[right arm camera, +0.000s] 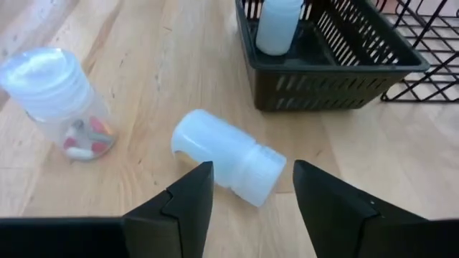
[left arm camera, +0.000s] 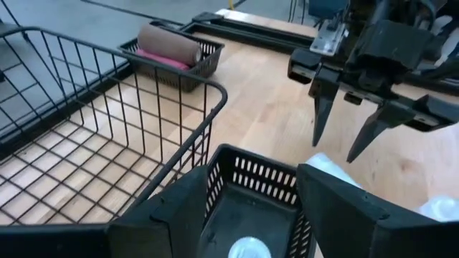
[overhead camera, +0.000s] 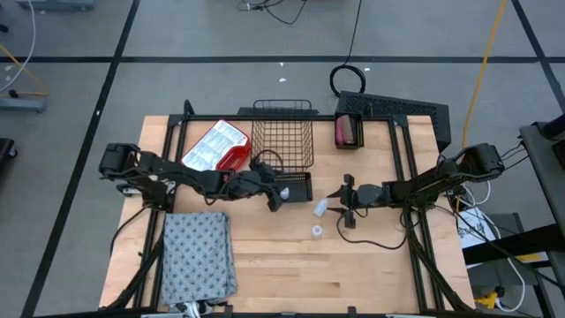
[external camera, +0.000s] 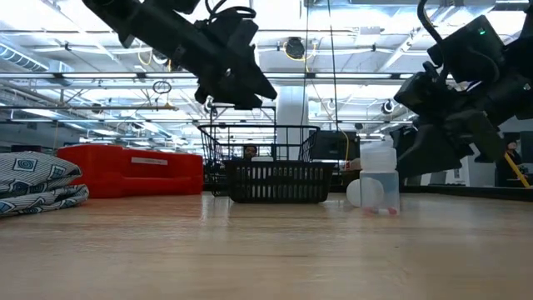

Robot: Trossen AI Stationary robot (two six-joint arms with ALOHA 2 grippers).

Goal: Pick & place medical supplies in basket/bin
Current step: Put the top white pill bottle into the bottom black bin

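Note:
My left gripper (overhead camera: pixel 280 193) (left arm camera: pixel 251 188) hangs open over a small black slotted bin (overhead camera: pixel 297 185) (left arm camera: pixel 251 175). A white vial (left arm camera: pixel 247 249) (right arm camera: pixel 277 25) stands upright on the bin's floor. My right gripper (overhead camera: pixel 342 193) (right arm camera: pixel 252 168) is open, low over the table. A second white vial (right arm camera: pixel 228 164) (overhead camera: pixel 320 208) lies on its side just ahead of its fingertips, untouched. A third vial (right arm camera: pixel 63 100) (overhead camera: pixel 316 231), clear with red and white pills, stands upright on the wood. The wire basket (overhead camera: pixel 282 141) (left arm camera: pixel 86 136) sits behind the small bin. The grey patterned cloth (overhead camera: pixel 199 252) lies folded at the near left.
Another small black bin (overhead camera: pixel 347 131) (left arm camera: pixel 172 54) at the far side holds a brown roll and a pink piece. A red and white package (overhead camera: pixel 216 148) lies left of the wire basket. Bare wood (overhead camera: pixel 371 265) lies toward the near right.

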